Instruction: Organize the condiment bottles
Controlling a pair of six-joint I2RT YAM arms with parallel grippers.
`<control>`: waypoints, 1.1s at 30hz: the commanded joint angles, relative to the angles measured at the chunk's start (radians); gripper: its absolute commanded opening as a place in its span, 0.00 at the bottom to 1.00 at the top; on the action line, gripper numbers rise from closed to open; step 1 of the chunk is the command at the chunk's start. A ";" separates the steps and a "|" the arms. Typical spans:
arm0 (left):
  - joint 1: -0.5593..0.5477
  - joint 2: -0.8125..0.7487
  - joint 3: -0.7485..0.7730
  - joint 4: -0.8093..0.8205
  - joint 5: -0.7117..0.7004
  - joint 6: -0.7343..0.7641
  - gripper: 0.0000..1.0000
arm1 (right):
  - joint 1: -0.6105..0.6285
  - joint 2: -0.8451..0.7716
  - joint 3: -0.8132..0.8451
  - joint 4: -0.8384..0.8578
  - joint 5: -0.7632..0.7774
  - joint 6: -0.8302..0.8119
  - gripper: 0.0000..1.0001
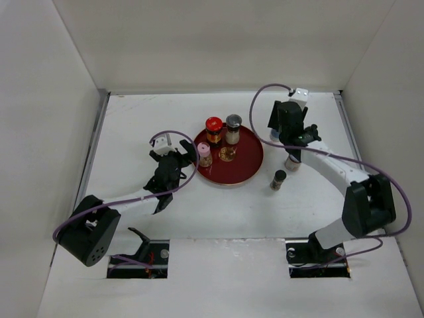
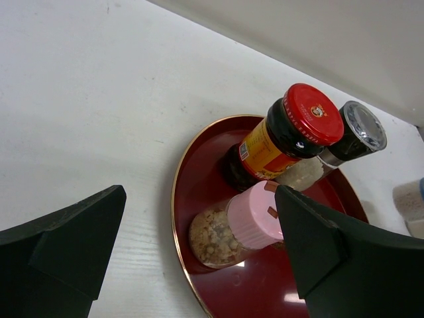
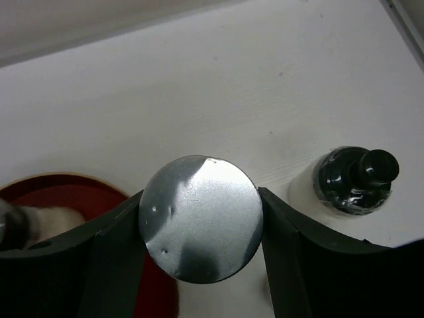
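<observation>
Right gripper (image 3: 199, 228) clamps the silver-capped jar (image 3: 201, 215) — red tray (image 3: 63, 189) just left, black-capped bottle (image 3: 354, 179) near right, open table (image 3: 218, 86) ahead.

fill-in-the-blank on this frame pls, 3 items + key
1. The bottle gripped between the right fingers has a ___ lid.
2. The left fingers are ___, holding nothing.
3. On the tray, the jar nearest the left fingers has a ___ cap.
Missing words: silver; open; pink.
</observation>
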 commanded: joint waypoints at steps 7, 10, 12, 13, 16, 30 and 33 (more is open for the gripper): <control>0.057 -0.047 -0.041 0.048 -0.015 -0.074 0.99 | 0.313 -0.141 -0.040 0.135 0.017 -0.010 0.50; 0.070 -0.051 -0.050 0.048 -0.023 -0.096 0.99 | 0.386 -0.103 -0.025 0.163 0.001 -0.004 0.50; 0.074 -0.053 -0.053 0.047 -0.023 -0.099 0.99 | 0.410 -0.057 -0.003 0.197 -0.027 -0.008 0.50; 0.074 -0.054 -0.054 0.047 -0.021 -0.100 0.99 | 0.417 -0.034 0.006 0.215 -0.038 -0.007 0.50; 0.074 -0.053 -0.053 0.047 -0.013 -0.100 0.99 | 0.434 0.041 0.061 0.227 -0.056 -0.005 0.50; 0.071 -0.045 -0.051 0.050 -0.007 -0.100 0.99 | 0.474 0.198 0.132 0.240 -0.052 0.001 0.74; 0.070 -0.042 -0.050 0.052 -0.007 -0.100 0.99 | 0.474 0.170 0.123 0.227 -0.046 -0.001 0.94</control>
